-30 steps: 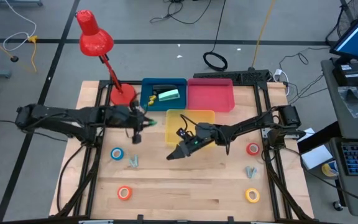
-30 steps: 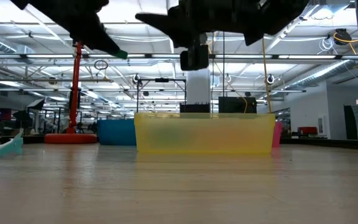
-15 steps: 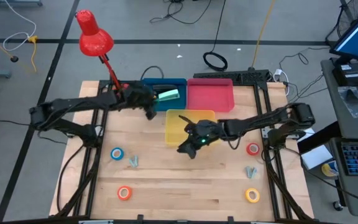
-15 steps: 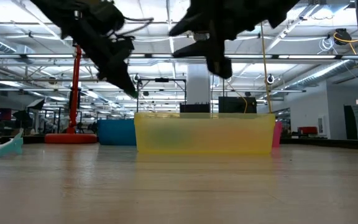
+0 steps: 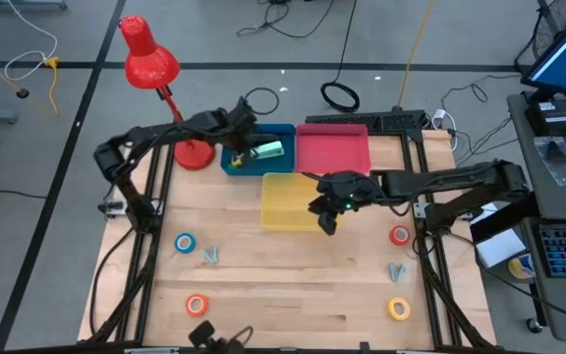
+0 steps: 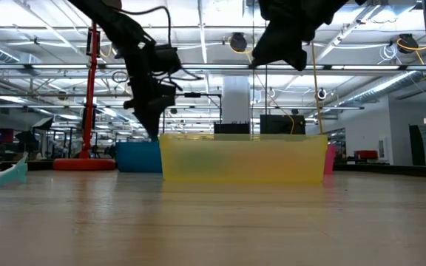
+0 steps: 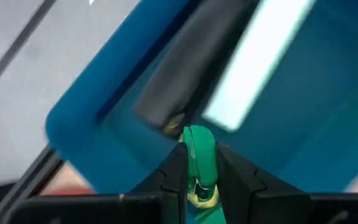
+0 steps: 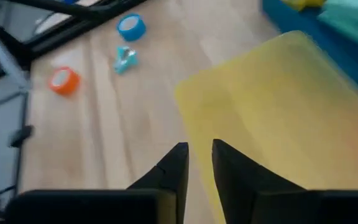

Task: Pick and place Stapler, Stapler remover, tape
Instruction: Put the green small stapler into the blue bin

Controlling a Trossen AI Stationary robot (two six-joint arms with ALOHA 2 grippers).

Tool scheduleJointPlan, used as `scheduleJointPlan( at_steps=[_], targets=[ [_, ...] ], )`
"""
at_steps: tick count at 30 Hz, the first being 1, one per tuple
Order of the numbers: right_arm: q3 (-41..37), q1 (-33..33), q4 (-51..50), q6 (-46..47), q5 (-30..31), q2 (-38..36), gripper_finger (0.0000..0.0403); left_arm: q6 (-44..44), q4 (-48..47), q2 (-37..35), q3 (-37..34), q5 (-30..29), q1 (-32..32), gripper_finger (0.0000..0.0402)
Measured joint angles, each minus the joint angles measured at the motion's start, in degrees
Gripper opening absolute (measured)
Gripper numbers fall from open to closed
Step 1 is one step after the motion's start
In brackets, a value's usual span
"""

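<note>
My left gripper (image 5: 241, 149) hangs over the blue bin (image 5: 281, 130) and is shut on a small green stapler (image 7: 199, 155). A black stapler (image 7: 185, 74) and a pale green one (image 5: 267, 150) lie in that bin. My right gripper (image 5: 327, 220) is shut and holds nothing, above the right edge of the yellow bin (image 5: 285, 202). The tape rolls lie flat on the table: blue (image 5: 184, 242), orange (image 5: 197, 305), red (image 5: 399, 235), yellow (image 5: 398, 308). Light blue claw pieces (image 5: 211, 256) (image 5: 395, 270) lie near them. My left gripper pinches the small green stapler between its two fingers (image 7: 173, 174), the stapler's free end (image 7: 196, 134) sticking out past the fingertips. It comes from above, slanting down, and the stapler is lifted clear over the blue bin's floor.
A pink bin (image 5: 332, 153) stands to the right of the blue one. The red lamp's base (image 5: 193, 152) sits close to the blue bin's left side, its pole slanting up and left. Bare wood lies between the tape rolls along the near half.
My left gripper has carried the green stapler from the table's left middle toward the far edge, ending over the blue bin. My right gripper has moved from the yellow bin's near left corner toward the table's right, to the bin's right edge.
</note>
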Motion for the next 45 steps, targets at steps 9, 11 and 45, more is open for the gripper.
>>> scheduleJointPlan(
  at_steps=[9, 11, 45],
  targets=[
    [0.0, -0.5, -3.3, -6.1, 1.7, -1.3, 0.0044, -4.9, -5.3, 0.6, 0.2, 0.0, 4.1, 0.0062],
    [0.0, -0.9, -2.8, -7.5, 1.7, -1.3, 0.0043, -4.8, -3.0, 0.8, 0.2, 0.0, 4.6, 0.0062],
    [0.0, -2.6, -0.5, -8.4, 1.6, -1.7, 0.0043, -7.6, 5.3, 11.4, 0.2, -3.4, 6.8, 0.0108]
  ],
)
